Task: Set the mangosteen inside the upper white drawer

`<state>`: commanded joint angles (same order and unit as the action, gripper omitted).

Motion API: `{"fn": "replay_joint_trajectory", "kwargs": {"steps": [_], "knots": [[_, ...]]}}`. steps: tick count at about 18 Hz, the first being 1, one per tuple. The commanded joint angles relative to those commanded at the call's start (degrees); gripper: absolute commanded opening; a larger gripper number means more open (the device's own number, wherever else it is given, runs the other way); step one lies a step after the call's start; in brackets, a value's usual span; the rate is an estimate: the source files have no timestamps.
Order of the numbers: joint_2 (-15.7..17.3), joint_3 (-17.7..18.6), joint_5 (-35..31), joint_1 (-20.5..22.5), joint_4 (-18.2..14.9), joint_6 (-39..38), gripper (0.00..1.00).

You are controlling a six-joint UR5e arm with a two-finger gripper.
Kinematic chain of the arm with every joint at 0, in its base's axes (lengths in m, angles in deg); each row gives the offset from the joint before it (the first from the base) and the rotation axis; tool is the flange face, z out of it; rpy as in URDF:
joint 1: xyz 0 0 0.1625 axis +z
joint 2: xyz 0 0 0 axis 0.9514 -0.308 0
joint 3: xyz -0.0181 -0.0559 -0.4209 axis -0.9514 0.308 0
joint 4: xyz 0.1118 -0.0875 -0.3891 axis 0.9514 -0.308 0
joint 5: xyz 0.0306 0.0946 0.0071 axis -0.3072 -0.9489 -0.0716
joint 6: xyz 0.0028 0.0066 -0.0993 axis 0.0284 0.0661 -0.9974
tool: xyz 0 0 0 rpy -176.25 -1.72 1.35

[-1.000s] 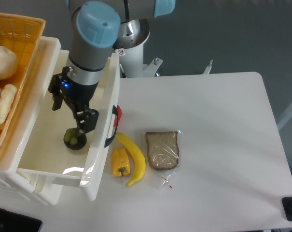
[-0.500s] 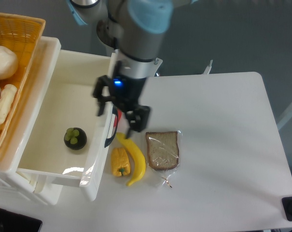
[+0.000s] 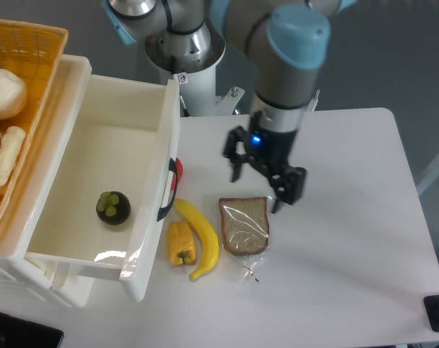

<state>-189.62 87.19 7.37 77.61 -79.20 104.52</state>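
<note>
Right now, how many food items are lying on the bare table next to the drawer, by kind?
Banana: 1
Yellow pepper: 1
Wrapped bread slice: 1
Red item by the drawer handle: 1
Total: 4

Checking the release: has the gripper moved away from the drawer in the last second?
Yes. The gripper has swung right, out of the upper white drawer, and is now above the bread slice.

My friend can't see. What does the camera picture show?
A dark mangosteen sits inside the upper white drawer. The robot's gripper, jaws open and empty, hovers above wrapped bread on the table, next to a banana and yellow pepper.
</note>
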Motion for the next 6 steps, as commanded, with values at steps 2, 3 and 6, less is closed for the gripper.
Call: {"fn": "replay_joint_trajectory", "kwargs": {"steps": [2,3,6], "knots": [[-1.84,-0.09,-2.91,0.7,0.44,1.58,1.0],[-2.72,-0.09,-3.79,1.49,0.96,2.46,1.0],[-5.98,-0.18,-6.17,3.52,3.16,6.68,1.0]]}}
